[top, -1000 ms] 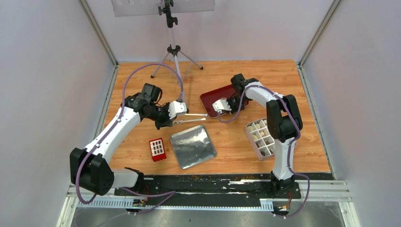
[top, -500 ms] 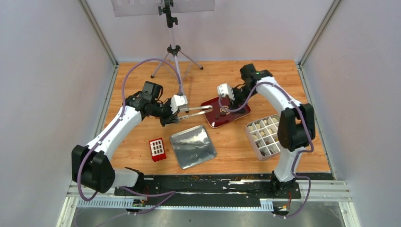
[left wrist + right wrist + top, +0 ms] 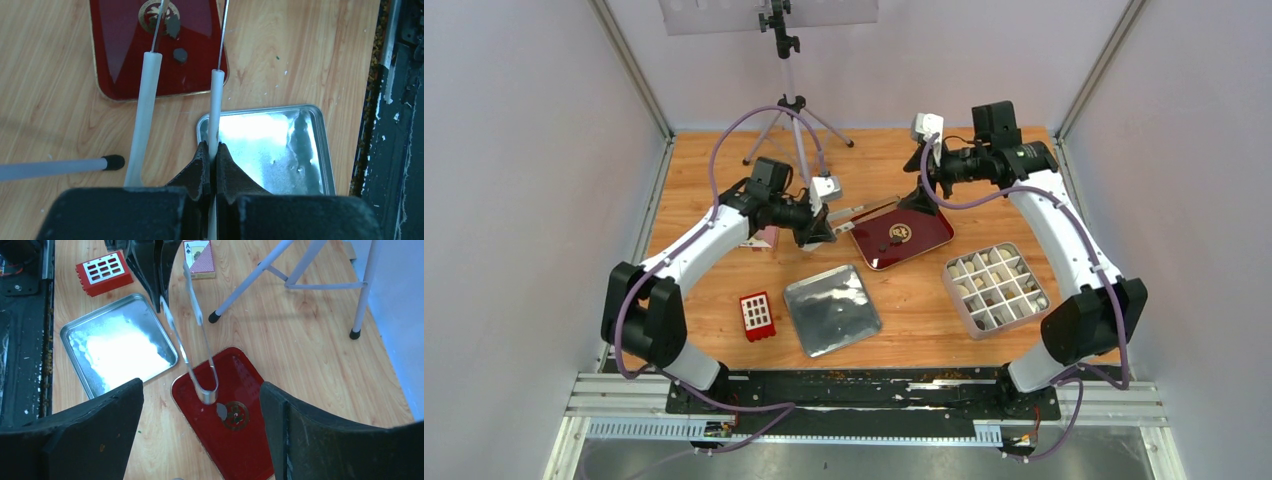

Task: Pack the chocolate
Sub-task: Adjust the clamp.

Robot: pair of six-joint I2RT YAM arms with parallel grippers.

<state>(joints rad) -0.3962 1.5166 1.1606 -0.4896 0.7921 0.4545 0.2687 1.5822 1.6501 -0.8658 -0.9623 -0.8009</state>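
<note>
The chocolate [image 3: 980, 283], cream and brown pieces, fills a grey divided box [image 3: 1036, 306] at the right. A glossy red tray [image 3: 916, 236] lies mid-table with two small dark pieces [image 3: 180, 55] on it. My left gripper [image 3: 822, 218] is shut on one white-sleeved arm of a pair of metal tongs [image 3: 216, 100]. The tong tips [image 3: 207, 396] rest over the red tray [image 3: 235, 450], just beside those dark pieces [image 3: 221, 411]. My right gripper [image 3: 921, 185] hangs high above the red tray's far edge. In its wrist view the right gripper [image 3: 200, 385] is wide open and holds nothing.
A silver baking tray [image 3: 832, 310] lies near the front, and a small red block with white squares [image 3: 757, 315] sits to its left. A playing-card box [image 3: 200, 257] lies by the left arm. A tripod [image 3: 792, 105] stands at the back.
My right gripper opened, let go of the red tray and rose toward the back. The left arm swung right and carried the tongs over the red tray.
</note>
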